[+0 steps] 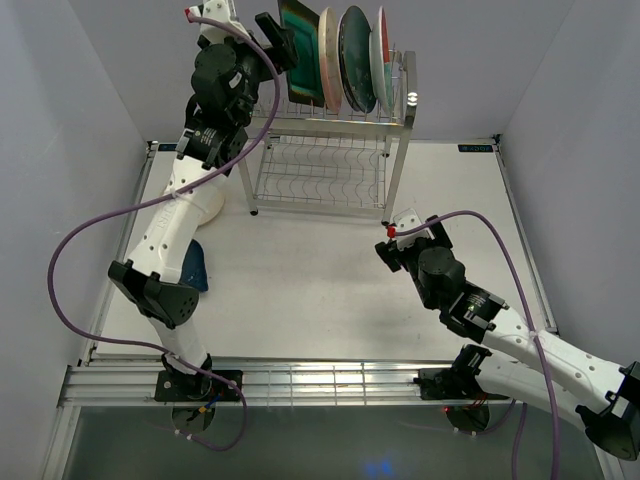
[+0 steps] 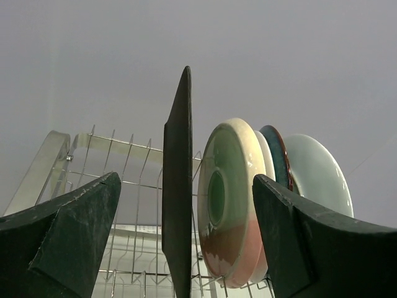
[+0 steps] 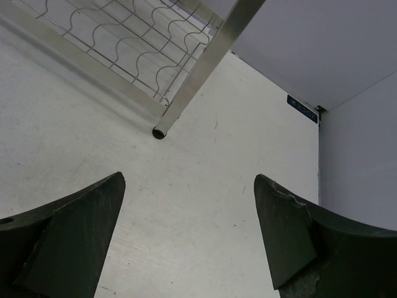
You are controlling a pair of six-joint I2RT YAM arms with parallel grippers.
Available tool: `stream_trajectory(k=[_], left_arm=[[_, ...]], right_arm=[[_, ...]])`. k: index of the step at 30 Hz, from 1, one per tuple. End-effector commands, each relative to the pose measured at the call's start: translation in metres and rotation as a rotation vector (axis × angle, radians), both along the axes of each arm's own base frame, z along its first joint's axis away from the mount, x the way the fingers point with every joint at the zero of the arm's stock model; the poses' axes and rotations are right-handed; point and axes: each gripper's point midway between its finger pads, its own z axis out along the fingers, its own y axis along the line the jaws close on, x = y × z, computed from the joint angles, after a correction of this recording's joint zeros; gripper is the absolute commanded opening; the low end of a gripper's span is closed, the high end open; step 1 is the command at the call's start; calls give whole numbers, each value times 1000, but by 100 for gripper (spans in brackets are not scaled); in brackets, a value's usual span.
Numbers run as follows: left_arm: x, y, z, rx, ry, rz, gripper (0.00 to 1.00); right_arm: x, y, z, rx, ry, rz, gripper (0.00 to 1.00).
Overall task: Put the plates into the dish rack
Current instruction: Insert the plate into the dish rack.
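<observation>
Bearings from table centre, top view; arm bases at 6 o'clock on the near edge of the table (image 1: 330,320)

- 3 o'clock: right gripper (image 1: 392,243) low over bare tabletop. Claw released: jaws wide, only table surface between them in its wrist view. Just past its fingers (image 3: 68,242) the foot of a rack leg (image 3: 160,131) stands on the table, apart from them.
- 9 o'clock: dark blue plate (image 1: 195,268) on the table, mostly hidden under the left arm.
- 10 o'clock: cream plate (image 1: 215,208), also on the table, partly under the same arm and near the rack's left legs. Cannot tell whether these two plates touch.
- 12 o'clock: dish rack (image 1: 330,170), two-tier steel wire, on its legs at the far side of the table. The upper tier carries plates on edge, upright in the slots. From 9 toward 3 o'clock: square green plate (image 1: 300,50), pink-and-cream plate (image 1: 330,55), dark teal plate (image 1: 356,60), pale plate (image 1: 381,50) with a reddish rim. They overlap at the 3 o'clock end, so the exact count is uncertain.
- Left gripper (image 1: 283,42) is up at the upper tier's 9 o'clock end. Claw released: one finger on each side of the square green plate's edge, a clear gap both sides, touching neither face. That plate stands in its slot on its own
</observation>
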Motion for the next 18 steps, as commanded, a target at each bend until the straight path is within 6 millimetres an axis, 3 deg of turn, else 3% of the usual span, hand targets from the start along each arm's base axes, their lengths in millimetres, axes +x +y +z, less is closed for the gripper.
stream_trajectory(k=[1, 3, 4, 12, 18], left_arm=[[3, -7, -10, 31, 62, -21, 97], [2, -8, -2, 40, 59, -29, 95], [13, -15, -14, 58, 85, -39, 95], [24, -16, -32, 99, 135, -48, 90], [28, -17, -47, 107, 173, -64, 72]], right_arm=[[1, -1, 4, 8, -17, 1, 90], [1, 0, 5, 12, -18, 4, 90], [1, 0, 7, 15, -20, 6, 90], [-2, 0, 7, 21, -17, 17, 90], [-1, 1, 4, 13, -8, 18, 90]])
